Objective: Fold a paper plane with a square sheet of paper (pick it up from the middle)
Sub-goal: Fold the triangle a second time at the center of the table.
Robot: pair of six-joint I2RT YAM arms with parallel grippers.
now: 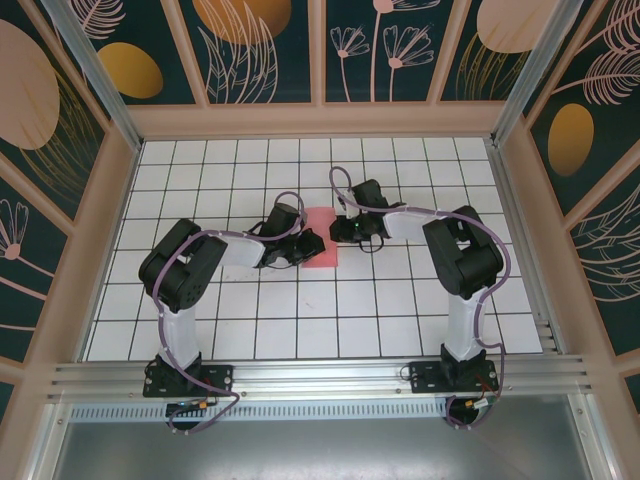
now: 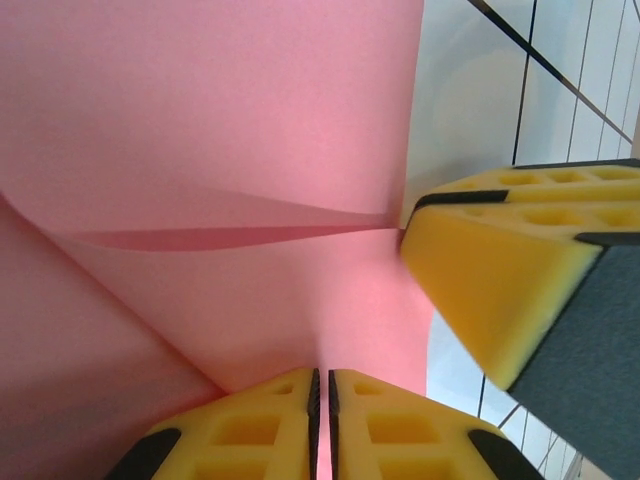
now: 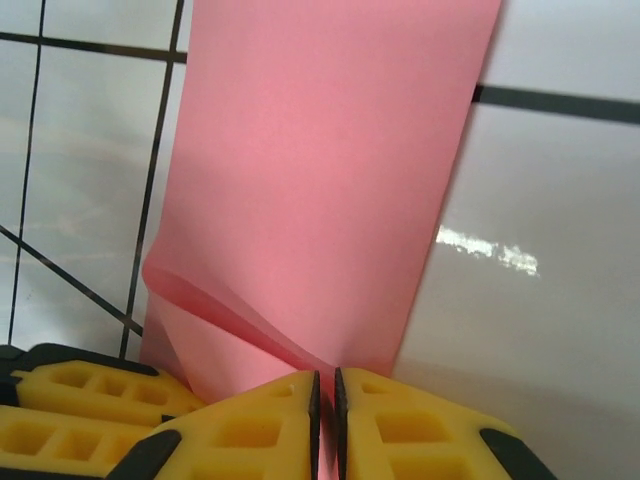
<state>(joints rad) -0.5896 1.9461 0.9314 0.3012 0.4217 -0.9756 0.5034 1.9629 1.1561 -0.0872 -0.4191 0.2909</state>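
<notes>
1. Your sheet of paper (image 1: pixel 322 240) is plain, unmarked salmon pink. From the top camera it looks like a small upright rectangle lying near the middle of the white gridded bench (image 1: pixel 300 330), between the two arms.
2. From above, you see the left tool (image 1: pixel 298 250) at the paper's left side and the right tool (image 1: pixel 347 232) at its right side. That view is too coarse to show how the fingers stand.
3. The left wrist camera shows you overlapping layers in the paper (image 2: pixel 200 120). A long, thin, darker wedge runs across to the right edge, and a diagonal edge crosses the lower left.
4. In that same view the left tool (image 2: pixel 322 385) has its pads pressed together, with only a hairline between them. The paper runs down into them, so it is clamped on the sheet. One finger of the right tool (image 2: pixel 500 290) touches the paper's right edge where the wedge ends.
5. The right wrist camera shows the paper (image 3: pixel 320 150) as a strip stretching away over the bench (image 3: pixel 560 200). Its near left edge is curled into a soft flap.
6. That flap converges at the right tool (image 3: pixel 325 385), whose pads are slightly apart and not yet clamped on the paper. The left tool's fingers (image 3: pixel 70 400) sit just beside it.
7. The paper is thin and matte. The pads are yellow foam with rectangular recesses and black edges. The bench is glossy, with dark grid lines and a streak of glare.
</notes>
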